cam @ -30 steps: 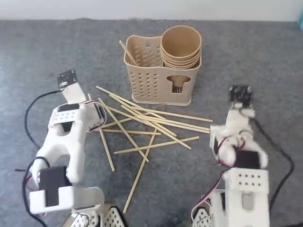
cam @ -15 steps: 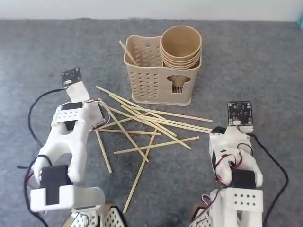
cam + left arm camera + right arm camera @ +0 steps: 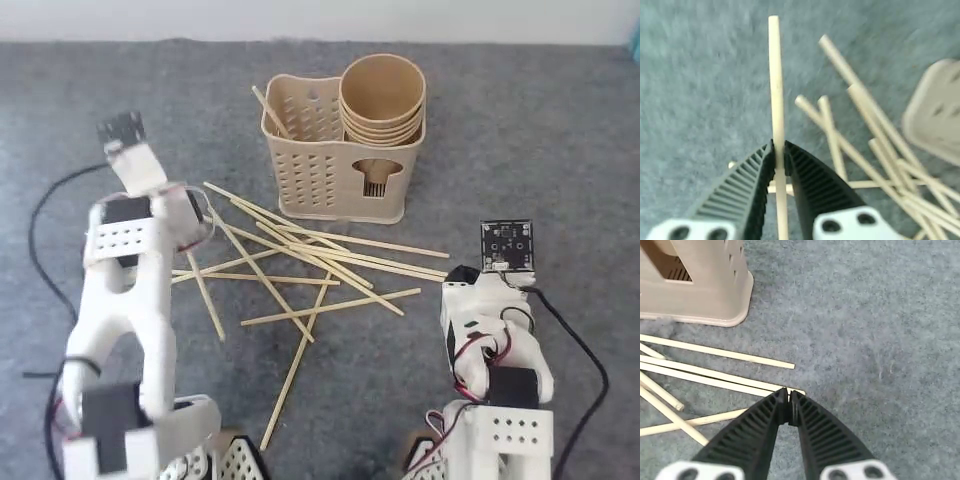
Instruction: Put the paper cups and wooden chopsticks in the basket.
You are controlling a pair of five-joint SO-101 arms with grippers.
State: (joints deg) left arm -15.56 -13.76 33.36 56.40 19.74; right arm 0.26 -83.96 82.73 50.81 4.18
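Observation:
A beige perforated basket [image 3: 322,175] stands at the back of the carpet with stacked paper cups [image 3: 382,92] in its right half and one chopstick [image 3: 270,108] leaning in its left half. Several wooden chopsticks [image 3: 330,262] lie crossed in front of it. My left gripper [image 3: 778,145] is shut on one chopstick [image 3: 774,75], which is lifted off the carpet [image 3: 206,295] at the pile's left edge. My right gripper [image 3: 789,392] is shut with nothing in it, its tips just above the right ends of two chopsticks [image 3: 715,377], near the basket's corner [image 3: 715,300].
Grey carpet [image 3: 540,130] covers the table, with open room to the right of the basket and at the far left. The right arm [image 3: 492,325] is folded back at the front right. Cables [image 3: 45,235] trail beside both arm bases.
The left arm has risen and swung left with the chopstick, lifting it off the carpet. The right arm drew back a second ago and has since lowered a little.

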